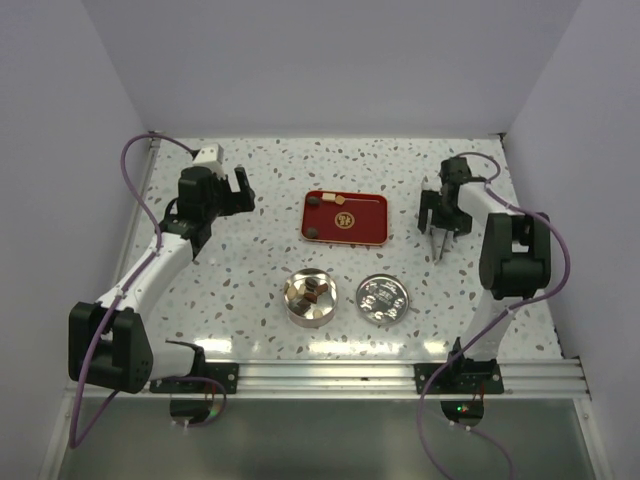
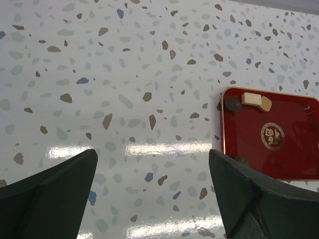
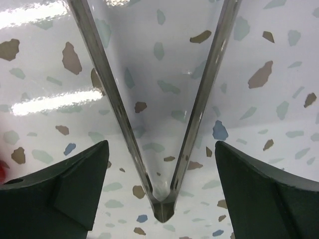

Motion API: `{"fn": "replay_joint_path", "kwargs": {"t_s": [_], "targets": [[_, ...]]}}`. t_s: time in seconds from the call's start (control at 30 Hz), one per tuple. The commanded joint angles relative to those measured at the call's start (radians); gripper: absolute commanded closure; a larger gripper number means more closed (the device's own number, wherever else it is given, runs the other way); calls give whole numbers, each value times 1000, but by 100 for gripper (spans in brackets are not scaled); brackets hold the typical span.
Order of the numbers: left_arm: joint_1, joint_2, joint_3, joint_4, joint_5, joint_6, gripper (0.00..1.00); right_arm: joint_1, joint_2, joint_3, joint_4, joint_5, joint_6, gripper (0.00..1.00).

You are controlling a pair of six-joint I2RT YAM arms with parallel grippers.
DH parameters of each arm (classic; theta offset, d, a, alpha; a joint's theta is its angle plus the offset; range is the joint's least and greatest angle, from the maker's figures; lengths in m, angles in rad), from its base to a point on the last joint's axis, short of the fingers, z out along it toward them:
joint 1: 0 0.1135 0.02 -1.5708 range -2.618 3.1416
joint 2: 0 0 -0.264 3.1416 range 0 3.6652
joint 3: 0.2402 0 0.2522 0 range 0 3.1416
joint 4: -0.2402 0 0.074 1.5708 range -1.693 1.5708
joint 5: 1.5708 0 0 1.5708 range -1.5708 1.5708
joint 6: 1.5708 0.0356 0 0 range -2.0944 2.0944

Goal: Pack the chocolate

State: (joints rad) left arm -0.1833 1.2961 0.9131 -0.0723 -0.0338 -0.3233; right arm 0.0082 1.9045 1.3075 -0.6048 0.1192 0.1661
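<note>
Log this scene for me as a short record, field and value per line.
tray: red tray, table centre, few chocolate pieces on it
tin: round tin, open, more pieces inside
lid: lid lying right of tin
left arm: left gripper open, empty, over bare table
right arm: right gripper open, tongs between its fingers

Red tray (image 1: 370,222), speckled white table (image 1: 250,270), cream chocolate (image 2: 250,98), silver tin (image 1: 309,315)

left gripper (image 2: 152,155) — wide open | right gripper (image 3: 161,145) — open, pointing down

bright overhead light, glare on table (image 2: 149,149)
</note>
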Motion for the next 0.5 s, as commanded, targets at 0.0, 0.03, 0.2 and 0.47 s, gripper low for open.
{"fn": "replay_joint_path", "kwargs": {"t_s": [0.0,0.03,0.2,0.47], "targets": [[5,-1,47,3,-2,-10,0,1,-126,-16,4,22,16,9],[4,-3,47,2,-2,-10,0,4,-178,-23,-1,14,18,8],[4,-9,47,2,-3,-13,0,85,-356,-97,-24,-10,29,9],[2,-20,47,-1,-14,-13,0,311,-522,-215,-70,-58,110,21]]}}
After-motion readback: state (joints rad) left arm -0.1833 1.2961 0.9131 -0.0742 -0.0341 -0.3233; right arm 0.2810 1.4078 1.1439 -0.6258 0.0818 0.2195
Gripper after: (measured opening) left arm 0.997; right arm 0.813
